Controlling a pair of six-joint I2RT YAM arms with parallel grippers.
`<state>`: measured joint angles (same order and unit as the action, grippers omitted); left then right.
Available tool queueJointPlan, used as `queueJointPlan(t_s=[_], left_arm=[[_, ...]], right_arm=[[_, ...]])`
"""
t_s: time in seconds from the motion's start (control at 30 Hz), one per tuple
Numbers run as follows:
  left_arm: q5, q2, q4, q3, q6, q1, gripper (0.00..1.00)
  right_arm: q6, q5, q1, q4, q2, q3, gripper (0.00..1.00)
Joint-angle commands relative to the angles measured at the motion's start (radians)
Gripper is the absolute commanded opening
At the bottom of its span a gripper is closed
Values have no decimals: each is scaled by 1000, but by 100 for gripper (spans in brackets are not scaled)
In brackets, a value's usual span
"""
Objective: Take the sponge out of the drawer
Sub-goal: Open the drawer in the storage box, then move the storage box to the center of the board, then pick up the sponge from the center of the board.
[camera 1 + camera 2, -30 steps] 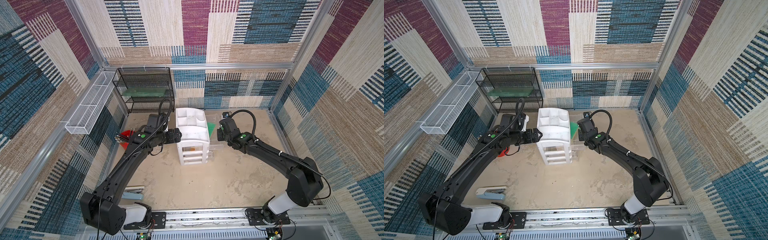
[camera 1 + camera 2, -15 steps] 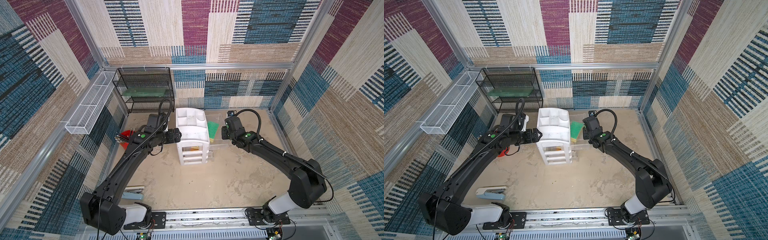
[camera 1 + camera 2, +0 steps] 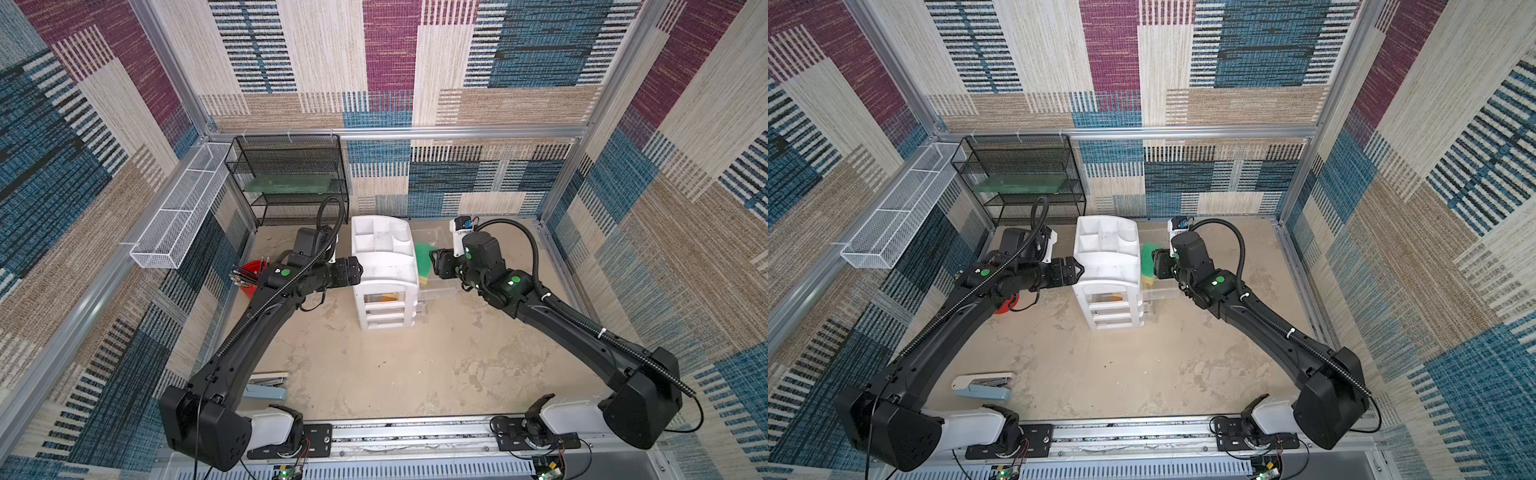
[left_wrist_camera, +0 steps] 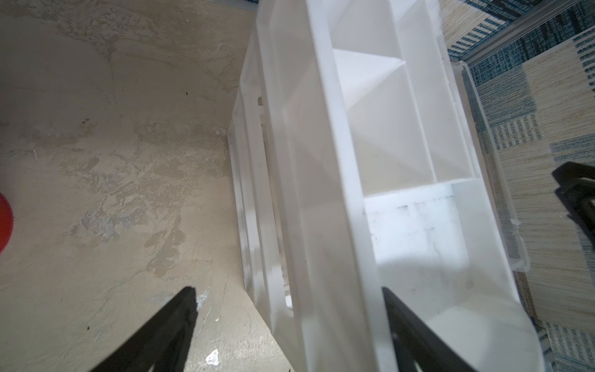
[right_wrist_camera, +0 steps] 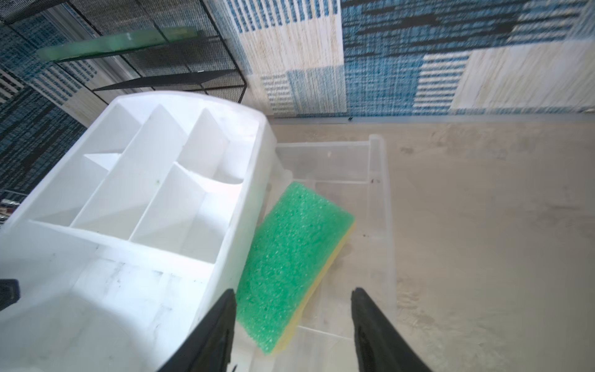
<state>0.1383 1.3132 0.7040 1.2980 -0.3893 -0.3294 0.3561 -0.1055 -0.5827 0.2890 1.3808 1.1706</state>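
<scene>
First, arms: two, black; the left arm (image 3: 253, 328) and the right arm (image 3: 573, 324) rise from one rail at the near edge and reach inward over the worktop (image 3: 395, 374).
Stapler (image 3: 266, 390): one, blue-grey with a white top, lying flat beside the left arm's base.
Drawer chest (image 3: 386, 270): one, white plastic, upright in the middle of the worktop between the two pincers. Its tray top is split into several compartments, which I cannot count surely.
Left pincer (image 3: 358, 270): apart, straddling the chest's side wall at the tray rim. One finger (image 4: 415, 338) sits inside the wide tray bay against the wall; the other finger (image 4: 161, 328) hangs outside, clear of the plastic.
Right pincer (image 5: 291, 290): apart, its two fingers on either side of the sponge's near corner. One is just beside the green face and the other stands clear, so nothing is clamped.
Clear drawer (image 5: 383, 199): one, pulled out from just under the tray top, toward the right arm.
Sponge (image 5: 289, 257): one, green scouring face over yellow foam. It is inside the pulled-out clear drawer, tilted, leaning against the chest's wall.
Red cup (image 3: 249, 292): one, beside the left arm, holding thin sticks too small to count.
Wire-mesh rack (image 3: 286, 158): one, black, against the back wall.
Green board (image 3: 291, 183): one, flat on a rack shelf.
Wire basket (image 3: 178, 216): one, white and long, on the left wall, in three sections.
</scene>
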Motion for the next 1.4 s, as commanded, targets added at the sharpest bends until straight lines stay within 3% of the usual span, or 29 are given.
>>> queueJointPlan(t_s=[0.0,0.4,0.57,0.87,1.17,1.37], left_arm=[[5,-9,27,4,17,1,87],[35,-46,15,-3,4,1,86],[48,-47,12,-5,-1,1,86],[43,-38,12,-2,12,2,86],[20,21,8,18,41,12,86],[0,145,18,89,51,20,84]], right_arm=[[85,60,-3,3,40,25,58],[172,-4,-22,106,173,110,54],[196,-134,-56,144,172,121,54],[212,-151,-53,142,239,118,54],[185,-128,-25,79,284,136,26],[170,-91,-6,40,339,162,13]])
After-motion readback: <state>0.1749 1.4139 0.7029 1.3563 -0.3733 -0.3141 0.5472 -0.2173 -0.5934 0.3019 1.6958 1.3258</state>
